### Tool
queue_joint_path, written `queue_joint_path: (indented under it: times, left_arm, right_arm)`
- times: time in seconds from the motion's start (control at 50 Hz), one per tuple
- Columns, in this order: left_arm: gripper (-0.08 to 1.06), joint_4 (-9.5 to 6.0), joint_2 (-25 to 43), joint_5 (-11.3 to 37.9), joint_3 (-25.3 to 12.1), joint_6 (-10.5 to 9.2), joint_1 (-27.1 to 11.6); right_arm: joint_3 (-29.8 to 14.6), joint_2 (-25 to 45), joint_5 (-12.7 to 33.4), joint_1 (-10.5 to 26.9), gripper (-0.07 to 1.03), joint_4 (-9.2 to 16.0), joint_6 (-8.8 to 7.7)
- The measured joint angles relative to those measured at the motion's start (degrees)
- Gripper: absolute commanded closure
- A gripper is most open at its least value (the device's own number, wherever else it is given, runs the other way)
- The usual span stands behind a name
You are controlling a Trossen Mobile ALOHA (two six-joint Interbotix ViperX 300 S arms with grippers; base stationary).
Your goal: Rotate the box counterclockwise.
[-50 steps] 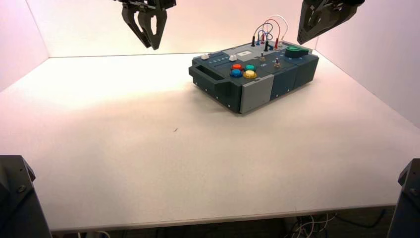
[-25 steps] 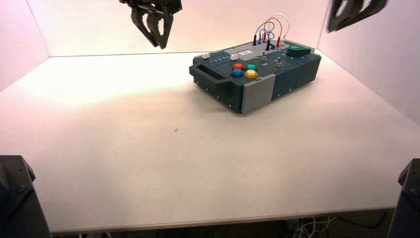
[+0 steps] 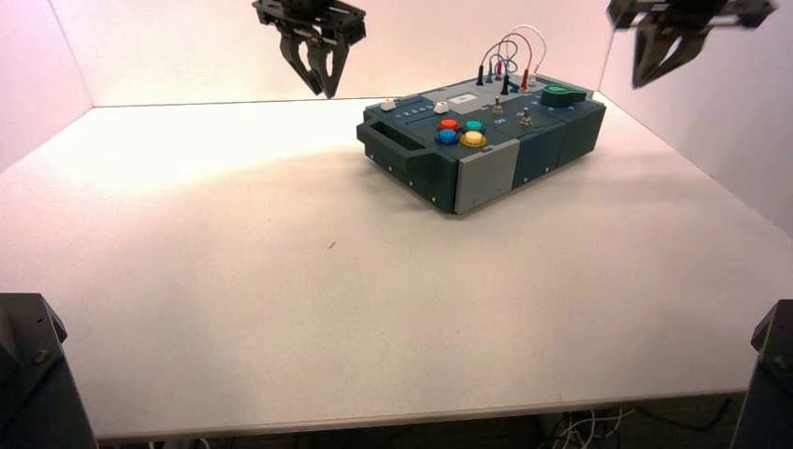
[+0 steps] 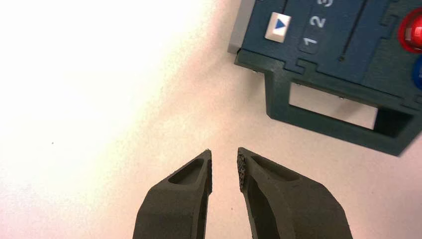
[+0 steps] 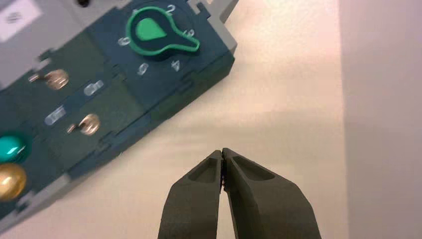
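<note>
The box [image 3: 482,140], dark teal and grey, stands turned at an angle at the back right of the table, with looping wires [image 3: 510,51] on its far side. My left gripper [image 3: 326,89] hangs in the air left of the box, above the table's back edge. In its wrist view the left gripper [image 4: 224,167] shows a narrow gap with nothing in it, short of the box's handle end [image 4: 333,107]. My right gripper [image 3: 647,79] hovers right of the box near the side wall. The right gripper [image 5: 222,154] is shut on nothing, over bare table beside the green knob [image 5: 159,35].
The white table [image 3: 281,281] is walled at the back and along both sides. Red, blue, green and yellow buttons [image 3: 460,132] sit on the box's top, with two toggle switches [image 5: 88,124] near the knob. Arm bases [image 3: 33,374] stand at the front corners.
The right gripper has swung right, away from above the box, and closed its fingers. The left gripper has drifted right toward the box. The box has stayed put.
</note>
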Motion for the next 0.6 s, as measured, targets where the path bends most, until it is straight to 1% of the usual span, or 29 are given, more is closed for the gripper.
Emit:
queue_joint_path:
  times: [0.12,0.22,0.42,0.48,0.6]
  left_arm:
    - [0.67,0.0,2.0,-0.3,-1.6,0.09,0.6]
    - [0.67,-0.09,4.5,-0.4,-3.3,0.44,1.6]
    - [0.67,0.0,7.3,-0.3,-5.4,0.62,2.4]
    - [0.67,-0.09,8.4,-0.3,-6.4,0.62,2.4]
    - [0.67,-0.26,9.7,-0.2,-7.3,0.62,2.3]
  right_arm:
    - [-3.7,4.3,0.1,-0.9,0.98,0.1,0.62]
    - [-7.2,7.6,1.3,-2.4,0.98,0.2,0.88]
    - [-10.0,10.9,3.0,-4.0,0.98,0.2,0.88]
    - [-10.5,12.0,3.2,-4.0,0.98,0.6,0.97]
    - [-12.5,14.5,3.2,-3.6,0.98,1.9,0.97]
